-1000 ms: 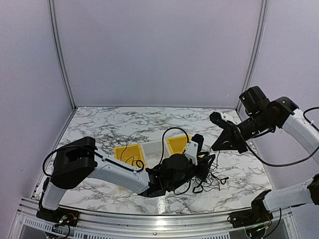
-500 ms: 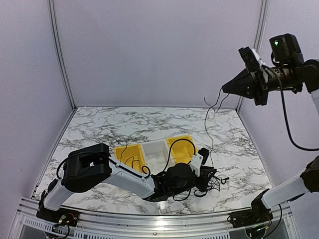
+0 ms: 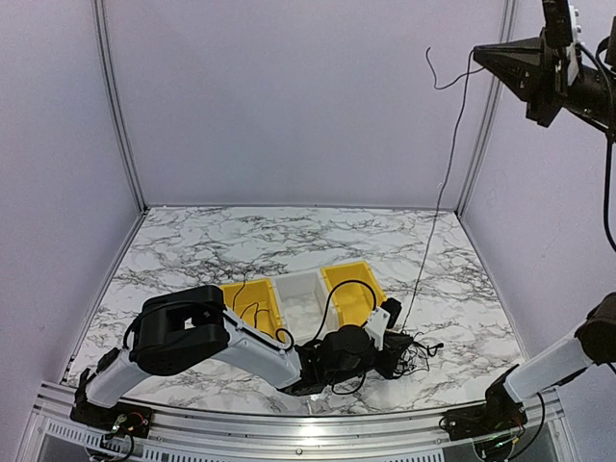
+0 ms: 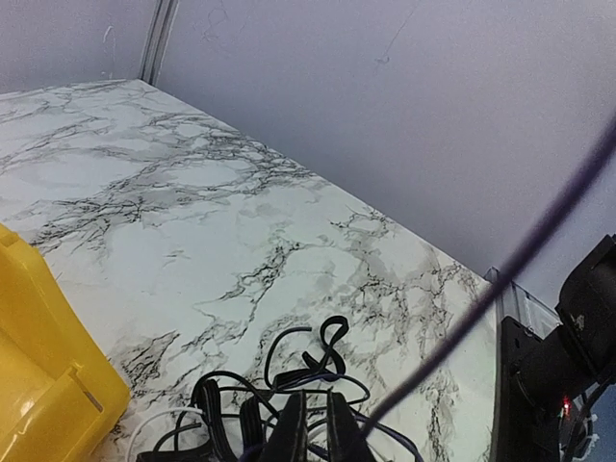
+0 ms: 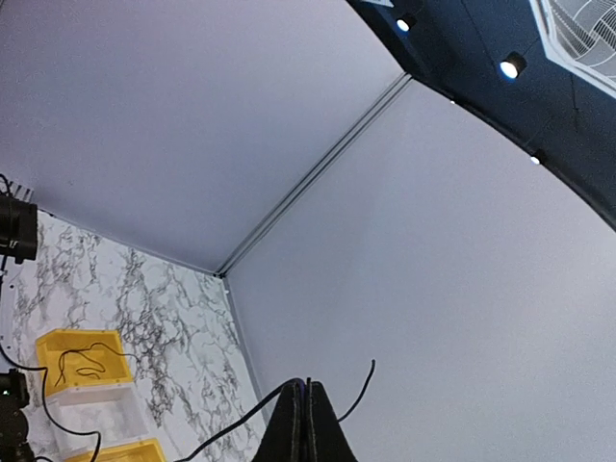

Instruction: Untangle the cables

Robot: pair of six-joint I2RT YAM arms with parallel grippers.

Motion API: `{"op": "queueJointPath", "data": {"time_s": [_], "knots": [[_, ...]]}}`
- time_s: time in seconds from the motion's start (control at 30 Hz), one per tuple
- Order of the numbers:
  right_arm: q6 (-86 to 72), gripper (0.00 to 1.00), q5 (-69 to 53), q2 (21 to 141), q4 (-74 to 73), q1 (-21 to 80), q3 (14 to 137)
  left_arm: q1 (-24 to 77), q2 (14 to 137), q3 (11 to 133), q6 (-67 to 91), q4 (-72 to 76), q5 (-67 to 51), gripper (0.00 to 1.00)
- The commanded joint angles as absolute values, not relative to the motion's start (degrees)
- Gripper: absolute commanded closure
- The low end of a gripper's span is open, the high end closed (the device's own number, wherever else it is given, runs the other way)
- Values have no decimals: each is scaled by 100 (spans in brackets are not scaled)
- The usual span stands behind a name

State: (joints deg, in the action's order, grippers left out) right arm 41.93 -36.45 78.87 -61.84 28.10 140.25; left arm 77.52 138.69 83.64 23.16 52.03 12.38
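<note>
The cables [image 3: 414, 354] lie in a tangle of thin black strands and one pale strand on the marble, right of the bins. My left gripper [image 3: 395, 358] is low on this tangle. In the left wrist view its fingertips [image 4: 297, 399] stand almost together, with strands of the tangle [image 4: 289, 371] crossing between them. My right gripper [image 3: 478, 53] is high at the upper right, shut on one black cable [image 3: 445, 183]. That cable runs tight down to the pile, and its short free end [image 5: 366, 375] sticks out past the right gripper [image 5: 307, 385].
Three bins sit in a row left of the pile: yellow [image 3: 252, 303], white [image 3: 303, 298] and yellow [image 3: 351, 289]. The first yellow bin holds a black cable. The right arm's base [image 4: 563, 356] stands near the pile, and the enclosure wall [image 3: 539, 241] is close on the right.
My right gripper has risen to the upper right, drawing one black cable tight out of the pile. My left jaws have closed down on the tangle.
</note>
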Motion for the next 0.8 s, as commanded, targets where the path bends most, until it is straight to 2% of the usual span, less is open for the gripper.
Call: {"op": "queueJointPath", "data": {"time_s": [0.0, 0.43, 0.77], "knots": [[3817, 100, -3100, 8057, -5283, 2838, 14568, 7739, 14115, 8394, 2381, 5297, 1127, 93], [3774, 100, -1543, 8190, -3188, 2839, 15084, 7721, 14182, 8358, 2422, 5330, 1124, 95], [4490, 100, -565, 8105, -1640, 2833, 14721, 7719, 14237, 8347, 2391, 5361, 1092, 96]]}}
